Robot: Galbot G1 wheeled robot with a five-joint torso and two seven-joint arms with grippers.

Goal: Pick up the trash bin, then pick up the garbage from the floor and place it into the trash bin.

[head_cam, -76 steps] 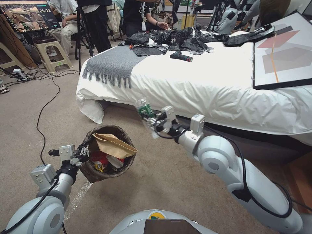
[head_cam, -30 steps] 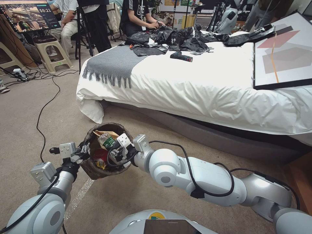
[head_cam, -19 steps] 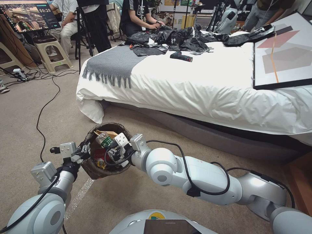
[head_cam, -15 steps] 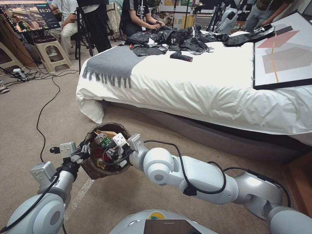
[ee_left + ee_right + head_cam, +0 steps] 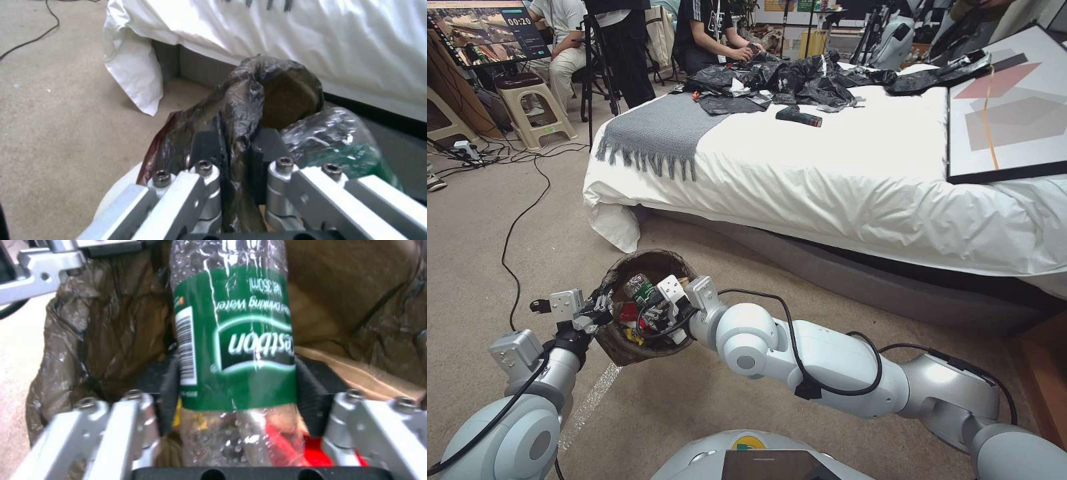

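Mock bedroom lab: bed (image 5: pixel 854 180), monitor (image 5: pixel 484 30), cables (image 5: pixel 514 220).

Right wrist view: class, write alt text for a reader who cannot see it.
The right gripper is releasing a clear plastic bottle with a green label between its black pads inside the trash bin, whose brown bag lining surrounds it. Brown paper and red litter lie below.
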